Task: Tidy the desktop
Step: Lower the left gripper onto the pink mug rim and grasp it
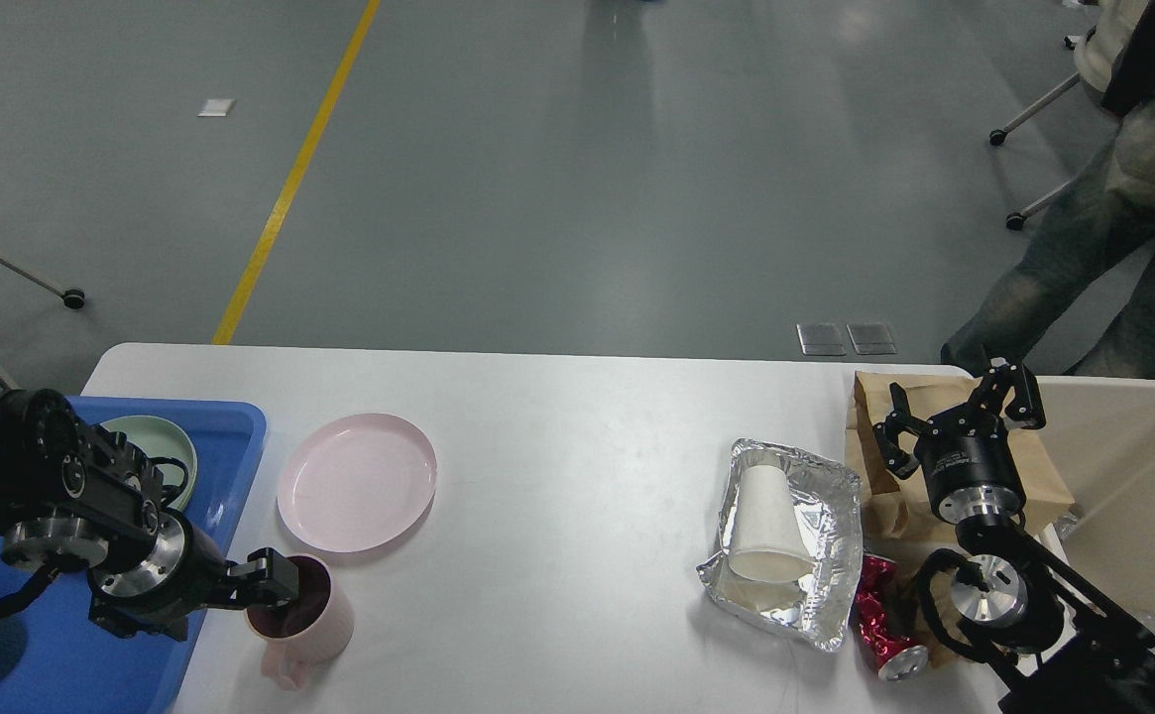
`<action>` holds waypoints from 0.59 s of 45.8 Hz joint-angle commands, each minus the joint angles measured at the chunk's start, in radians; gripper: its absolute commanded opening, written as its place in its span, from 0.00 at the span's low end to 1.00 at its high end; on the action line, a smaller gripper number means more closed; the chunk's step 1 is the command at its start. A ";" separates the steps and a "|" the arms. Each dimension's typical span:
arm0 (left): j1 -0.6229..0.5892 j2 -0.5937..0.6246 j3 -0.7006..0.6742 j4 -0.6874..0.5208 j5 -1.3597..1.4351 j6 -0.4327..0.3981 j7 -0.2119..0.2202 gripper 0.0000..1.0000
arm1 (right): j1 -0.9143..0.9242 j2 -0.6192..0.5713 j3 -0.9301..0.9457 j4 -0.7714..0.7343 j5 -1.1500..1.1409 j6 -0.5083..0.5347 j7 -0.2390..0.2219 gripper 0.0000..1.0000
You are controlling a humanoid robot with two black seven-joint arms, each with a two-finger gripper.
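The white desktop (577, 446) bears a pink plate (357, 481) and a pink mug (311, 625) at the left. At the right are a foil tray (830, 516) with a white paper cup (765, 516) lying in it, a crushed red can (879, 635) and a brown paper bag (874, 397). My left gripper (202, 603) is open and low at the mug's left side, with one fingertip (275, 575) over the mug's mouth. My right gripper (959, 407) is open and empty above the paper bag.
A blue tray (230, 436) at the left edge holds a green plate (171, 446), partly hidden by my left arm. A beige bin (1132, 466) stands off the table's right end. A person (1112, 228) stands behind the right corner.
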 commanded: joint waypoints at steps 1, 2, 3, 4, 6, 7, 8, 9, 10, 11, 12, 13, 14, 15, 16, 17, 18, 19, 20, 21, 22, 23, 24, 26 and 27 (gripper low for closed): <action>0.040 -0.007 -0.004 0.037 0.000 0.017 -0.002 0.89 | 0.000 0.000 0.000 0.000 0.000 0.000 0.000 1.00; 0.043 -0.007 -0.004 0.040 0.000 0.020 -0.002 0.88 | 0.000 0.000 0.000 0.000 0.000 0.000 0.000 1.00; 0.046 -0.007 -0.004 0.042 0.000 0.026 -0.002 0.86 | 0.000 0.000 0.000 0.000 0.000 0.000 0.000 1.00; 0.048 -0.007 -0.004 0.045 0.000 0.030 -0.002 0.86 | 0.000 0.000 0.002 0.000 0.000 0.000 0.000 1.00; 0.058 -0.009 -0.006 0.051 0.000 0.040 -0.002 0.83 | 0.000 0.000 0.000 0.000 0.000 0.000 0.000 1.00; 0.064 -0.009 -0.007 0.054 0.000 0.046 -0.002 0.82 | 0.000 0.000 0.000 0.000 0.000 0.000 0.000 1.00; 0.068 -0.010 -0.009 0.056 -0.001 0.050 -0.002 0.82 | 0.000 0.000 0.000 0.000 0.000 0.000 0.000 1.00; 0.074 -0.015 -0.010 0.062 -0.004 0.055 -0.002 0.82 | 0.000 0.000 0.000 0.000 0.000 0.000 0.000 1.00; 0.080 -0.020 -0.013 0.069 -0.006 0.058 -0.002 0.82 | 0.000 0.000 0.000 0.000 0.000 0.000 0.000 1.00; 0.087 -0.024 -0.018 0.077 -0.008 0.060 -0.002 0.82 | 0.000 0.000 0.000 0.000 0.000 0.000 0.000 1.00; 0.098 -0.027 -0.024 0.088 -0.008 0.060 -0.002 0.82 | 0.000 0.000 0.000 0.000 0.000 0.000 0.000 1.00; 0.110 -0.027 -0.032 0.097 -0.008 0.060 -0.002 0.82 | 0.000 0.000 0.000 0.000 0.000 0.000 0.000 1.00; 0.121 -0.027 -0.042 0.106 -0.008 0.061 -0.002 0.82 | 0.000 0.000 0.000 0.000 0.000 0.000 0.000 1.00; 0.132 -0.027 -0.052 0.114 -0.008 0.061 -0.002 0.81 | 0.000 0.000 0.000 0.000 0.000 0.000 0.000 1.00; 0.141 -0.029 -0.061 0.122 -0.008 0.061 -0.001 0.81 | 0.000 0.000 0.000 0.000 0.000 0.000 0.000 1.00; 0.150 -0.030 -0.070 0.129 -0.008 0.063 -0.002 0.79 | 0.001 0.000 0.000 0.000 0.000 0.000 0.000 1.00; 0.160 -0.032 -0.076 0.135 -0.008 0.066 -0.001 0.77 | 0.001 0.000 0.000 0.000 0.000 0.000 0.000 1.00; 0.169 -0.032 -0.081 0.140 -0.008 0.066 0.000 0.73 | 0.001 0.000 0.000 0.000 0.000 0.000 0.000 1.00; 0.175 -0.033 -0.082 0.143 -0.008 0.066 0.000 0.70 | 0.001 0.000 0.000 0.000 0.000 0.000 0.000 1.00; 0.178 -0.033 -0.086 0.143 -0.006 0.066 -0.002 0.65 | 0.001 0.000 0.000 0.000 0.000 0.000 0.000 1.00; 0.183 -0.033 -0.089 0.143 -0.004 0.066 -0.002 0.61 | 0.000 0.000 0.000 0.000 0.000 0.000 0.000 1.00; 0.183 -0.033 -0.089 0.143 -0.004 0.066 -0.002 0.57 | 0.001 0.000 0.000 0.000 0.001 0.000 0.000 1.00; 0.184 -0.033 -0.089 0.143 -0.003 0.066 -0.001 0.54 | 0.000 0.000 0.000 0.000 0.000 0.000 0.000 1.00; 0.189 -0.038 -0.089 0.143 -0.001 0.064 0.000 0.45 | 0.001 0.000 0.000 0.000 0.000 0.000 0.000 1.00; 0.190 -0.038 -0.089 0.143 -0.001 0.063 0.001 0.40 | 0.001 0.000 0.000 0.000 0.000 0.000 0.000 1.00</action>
